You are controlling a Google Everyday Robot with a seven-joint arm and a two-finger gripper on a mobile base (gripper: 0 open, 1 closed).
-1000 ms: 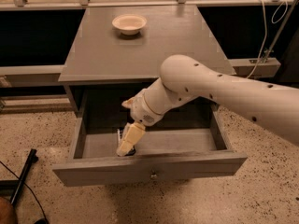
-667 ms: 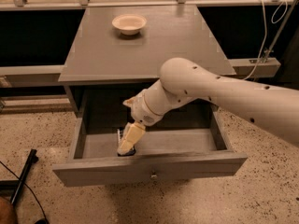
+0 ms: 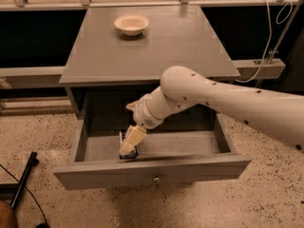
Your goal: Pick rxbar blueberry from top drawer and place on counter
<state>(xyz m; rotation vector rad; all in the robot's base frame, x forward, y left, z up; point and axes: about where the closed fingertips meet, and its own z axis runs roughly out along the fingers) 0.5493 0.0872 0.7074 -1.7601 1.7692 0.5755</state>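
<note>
The top drawer (image 3: 199,171) stands pulled open, with its round knob (image 3: 155,178) at the centre of the front panel. The rxbar blueberry (image 3: 128,154), dark with white print, lies on the drawer floor at the front left. My gripper (image 3: 130,145) reaches down into the drawer and sits right on top of the bar, covering most of it. The white arm comes in from the right over the drawer. The grey counter (image 3: 161,51) is above the drawer.
A cream bowl (image 3: 131,24) stands at the back of the counter. A black pole (image 3: 23,184) lies on the speckled floor at the left. A white cable (image 3: 266,42) hangs at the right. Rails run behind the cabinet.
</note>
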